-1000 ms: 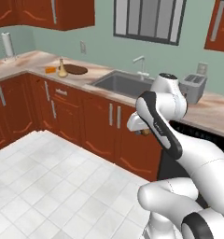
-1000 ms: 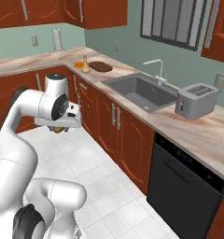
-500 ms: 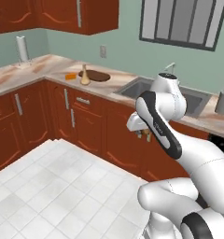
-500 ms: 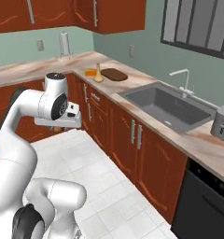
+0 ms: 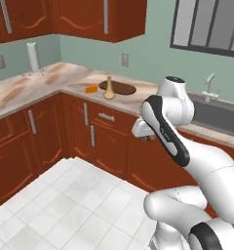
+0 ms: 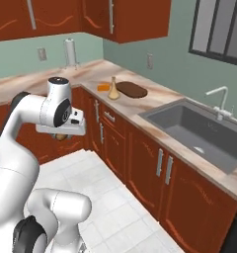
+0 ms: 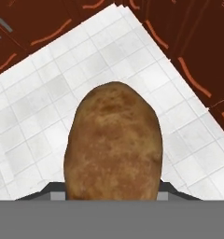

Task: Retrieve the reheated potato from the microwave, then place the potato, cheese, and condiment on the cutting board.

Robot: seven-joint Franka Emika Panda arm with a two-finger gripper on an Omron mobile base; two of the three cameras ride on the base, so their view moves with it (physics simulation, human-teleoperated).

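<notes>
Potato: one potato (image 7: 113, 142), tan-brown and lumpy, fills the centre of the hand view, standing up from the bottom edge over white floor tiles (image 7: 48, 88).
Potato, base views: a small brown bit of it peeks out under the hand, right of centre in the left base view (image 5: 151, 138) and at left centre in the right base view (image 6: 60, 136).
Hand: one hand (image 5: 149, 136), closed on the potato and held in the air in front of the lower cabinets (image 5: 102, 141), above the floor.
Cutting board: one dark oval board (image 6: 132, 89) lies flat on the bench (image 6: 86, 74), upper centre of the right base view; also upper centre of the left base view (image 5: 120, 88).
Condiment: one beige bottle (image 5: 108, 90) stands upright at the board's near edge.
Cheese: one orange wedge (image 5: 91, 89) lies on the bench just left of the bottle, off the board.
Right base view adds: the sink basin (image 6: 197, 133) with its faucet (image 6: 218, 103).
Left base view adds: the same faucet (image 5: 208, 86), at the right edge.
Both base views: one paper towel roll (image 5: 32, 56) stands in the bench corner, upper left.
</notes>
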